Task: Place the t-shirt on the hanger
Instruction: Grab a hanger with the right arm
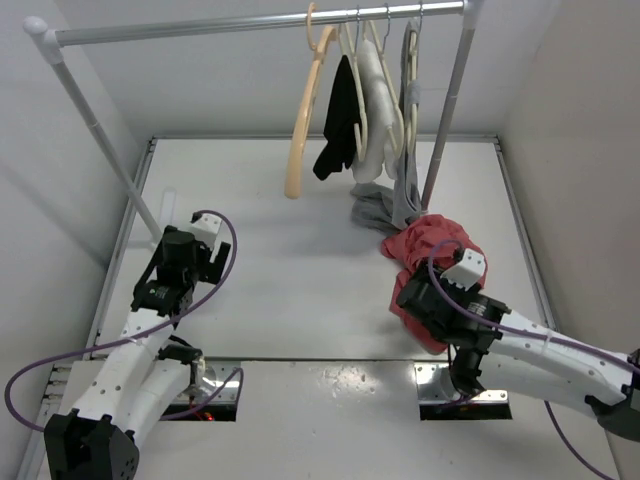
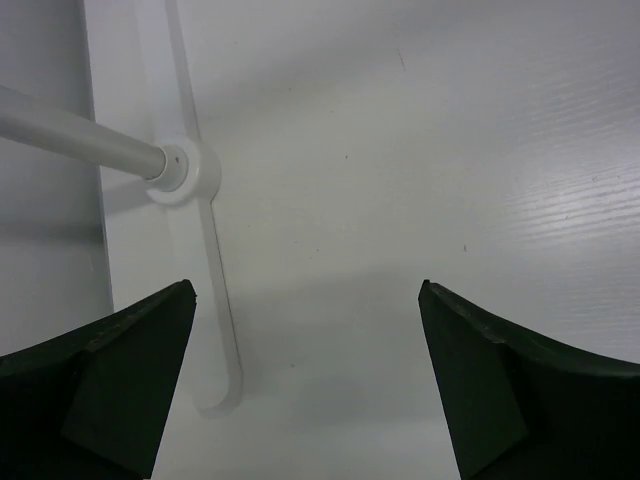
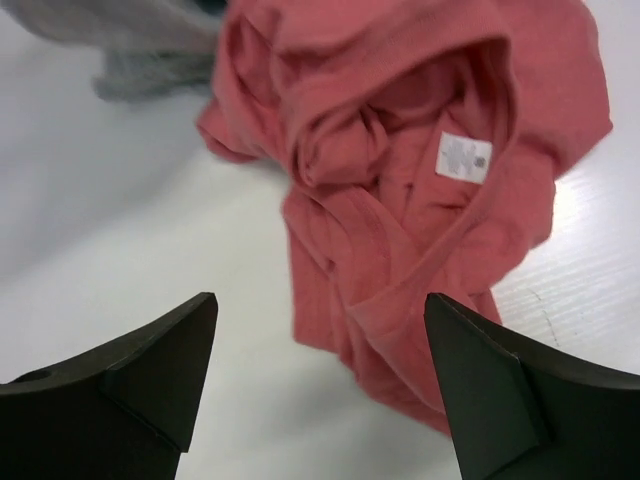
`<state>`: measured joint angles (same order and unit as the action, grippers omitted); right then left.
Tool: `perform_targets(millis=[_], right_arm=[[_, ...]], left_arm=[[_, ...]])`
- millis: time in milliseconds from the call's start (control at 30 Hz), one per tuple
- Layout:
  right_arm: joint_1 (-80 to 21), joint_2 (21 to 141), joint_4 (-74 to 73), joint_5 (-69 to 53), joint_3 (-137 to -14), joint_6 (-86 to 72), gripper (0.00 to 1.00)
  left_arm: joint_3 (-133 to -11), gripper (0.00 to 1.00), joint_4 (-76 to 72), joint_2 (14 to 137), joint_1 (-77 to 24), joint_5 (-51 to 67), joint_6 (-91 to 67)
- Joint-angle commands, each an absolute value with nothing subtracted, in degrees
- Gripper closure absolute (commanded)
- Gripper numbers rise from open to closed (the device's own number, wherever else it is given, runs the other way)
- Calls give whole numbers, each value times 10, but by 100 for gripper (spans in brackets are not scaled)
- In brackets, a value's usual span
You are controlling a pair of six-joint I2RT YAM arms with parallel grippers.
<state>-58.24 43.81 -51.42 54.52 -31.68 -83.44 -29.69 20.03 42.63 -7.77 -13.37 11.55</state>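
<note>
Salmon-red cloth, the t-shirt (image 3: 400,200) lies crumpled on the white table (image 1: 290,290) just ahead of my right gripper (image 3: 318,315). That gripper's jaws stand wide apart over the shirt's near edge and hold nothing; a white label (image 3: 463,157) shows inside the collar, and a grey garment (image 3: 130,50) lies just beside the far side. My left gripper (image 2: 305,300) is likewise spread wide and empty over the table, near the foot of the rack's post (image 2: 185,172). The peach-tan hanger (image 1: 305,110) hangs by its hook from the rail (image 1: 200,28), well apart from the t-shirt, next to a black garment (image 1: 340,120).
</note>
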Motion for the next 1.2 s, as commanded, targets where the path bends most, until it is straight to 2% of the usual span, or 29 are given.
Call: perform_targets(millis=[0,100,333,433,500,533,567,600,633,667,800,1033,1167], right_arm=[[-582,428,-540,598,-403,-853,16],[-582,423,-558,656,-486,-823,16],[-582,423,-732,802,-708,-817,16],[-582,423,-753,867,-800,-766,16],[-582,423,-619,910,-827,-648,17],[-591,415,-498,917,-819,-378,17],[-591,415,-174,892,-798,-203,17],[-591,415,-22,816,-735,71,17],[-585,424,87,777,-712,140,17],[-580,445,124,751,-729,162,17],[-587,577,67,710,-870,162,17],[-592,681,64,404,-972,122,24],[-592,700,64,305,-988,60,25]], left_arm=[[-311,0,187,418,-70,-132,106],[-348,0,187,424,-70,-156,81],[-417,0,224,445,-70,-161,51],[-431,0,229,445,-70,-116,52],[-439,0,229,439,-70,-89,59],[-439,0,235,434,-70,-59,68],[-444,0,235,434,-70,-42,74],[-444,0,242,429,-70,-7,89],[-444,0,242,429,-70,9,97],[-444,0,247,424,-70,24,104],[-444,0,253,418,-70,41,110],[-432,0,272,408,-70,21,116],[-426,0,283,403,-70,21,110]])
